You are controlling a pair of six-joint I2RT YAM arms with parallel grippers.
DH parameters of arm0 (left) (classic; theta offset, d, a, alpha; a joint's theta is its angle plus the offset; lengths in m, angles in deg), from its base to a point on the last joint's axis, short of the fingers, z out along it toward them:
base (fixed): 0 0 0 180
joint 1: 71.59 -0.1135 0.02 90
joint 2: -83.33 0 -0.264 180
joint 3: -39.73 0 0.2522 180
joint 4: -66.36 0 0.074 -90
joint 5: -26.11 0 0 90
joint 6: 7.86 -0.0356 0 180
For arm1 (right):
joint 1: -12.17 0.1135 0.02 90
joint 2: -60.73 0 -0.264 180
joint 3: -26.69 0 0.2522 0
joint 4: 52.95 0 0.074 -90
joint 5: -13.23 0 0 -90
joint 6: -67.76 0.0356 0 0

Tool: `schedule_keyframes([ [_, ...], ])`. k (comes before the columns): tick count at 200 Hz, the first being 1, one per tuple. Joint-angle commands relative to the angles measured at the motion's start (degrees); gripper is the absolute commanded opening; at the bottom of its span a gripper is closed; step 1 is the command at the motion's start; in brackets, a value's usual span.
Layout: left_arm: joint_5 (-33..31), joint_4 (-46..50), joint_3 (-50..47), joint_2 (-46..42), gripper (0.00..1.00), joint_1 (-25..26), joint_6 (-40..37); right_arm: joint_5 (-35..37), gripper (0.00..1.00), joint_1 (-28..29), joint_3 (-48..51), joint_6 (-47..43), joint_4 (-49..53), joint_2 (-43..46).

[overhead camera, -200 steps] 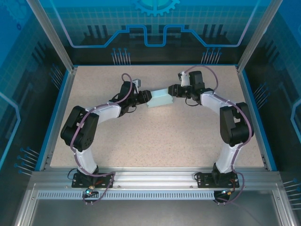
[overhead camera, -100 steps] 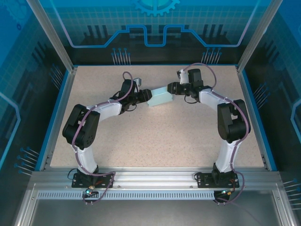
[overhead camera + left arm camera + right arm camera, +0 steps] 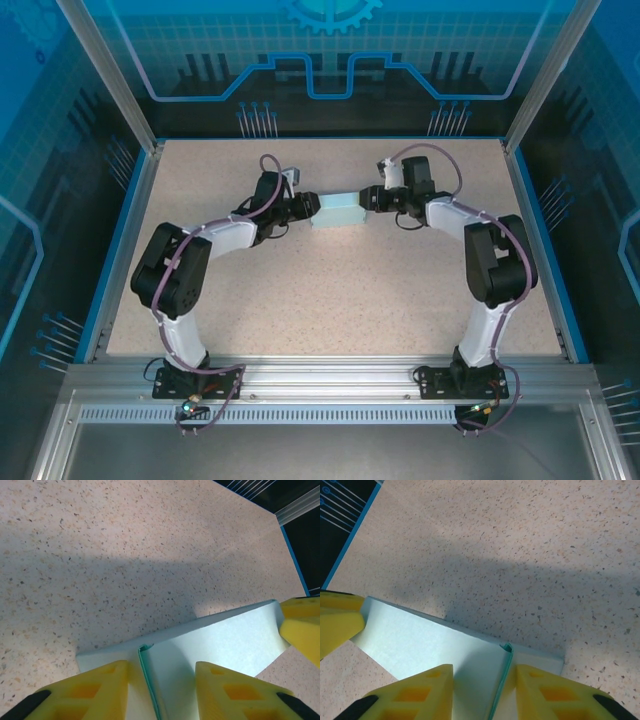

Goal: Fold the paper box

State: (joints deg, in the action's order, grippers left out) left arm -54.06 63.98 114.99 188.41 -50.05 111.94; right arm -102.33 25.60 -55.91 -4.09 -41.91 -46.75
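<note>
Toward twelve o'clock of the speckled tabletop, a little past its middle, the paper box lies as a small light blue oblong. It runs roughly from nine o'clock to three o'clock, with its three o'clock end slightly farther back. Both arms reach in to it from the near edge. The left gripper meets its nine o'clock end and the right gripper meets its three o'clock end, so the box sits squarely between the two.

Seen from the left wrist, two yellow fingers stand astride the near end of the box, set part-way together. Pale card fills the gap between them, and a darker folded seam runs up through that gap. The box's corner at eight o'clock pokes out past one finger. Whether the pads are truly squeezing the card or only flanking it, I cannot tell. At the far end of the box, around three o'clock in that view, a yellow fingertip of the other arm sits against the card.

From the right wrist the picture mirrors this. Its yellow fingers straddle the other end of the box, again with a seam rising in the gap, and a fingertip of the left arm sits at nine o'clock. Here too the jaws are half drawn in and I cannot tell if they bite. A broad shadow lies across the tabletop beyond the box.
</note>
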Motion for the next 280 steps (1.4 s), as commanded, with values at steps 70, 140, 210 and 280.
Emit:
schedule_keyframes([
  [70,7.3,-6.3,-8.4,-5.5,0.36,3.1,-3.1,-5.5,0.33,2.6,7.3,-3.3,0.4,6.1],
  [140,7.4,-8.0,-12.1,-6.8,0.36,4.9,-1.9,-3.5,0.32,4.0,12.0,-3.2,0.2,9.0],
  [210,7.2,-9.6,-14.4,-5.5,0.37,5.4,-0.6,-1.7,0.32,4.2,14.9,-3.0,-0.3,8.8],
  [280,3.0,-8.2,-14.4,-2.8,0.4,5.1,-0.3,-0.3,0.36,3.5,14.3,-2.5,0.7,5.5],
])
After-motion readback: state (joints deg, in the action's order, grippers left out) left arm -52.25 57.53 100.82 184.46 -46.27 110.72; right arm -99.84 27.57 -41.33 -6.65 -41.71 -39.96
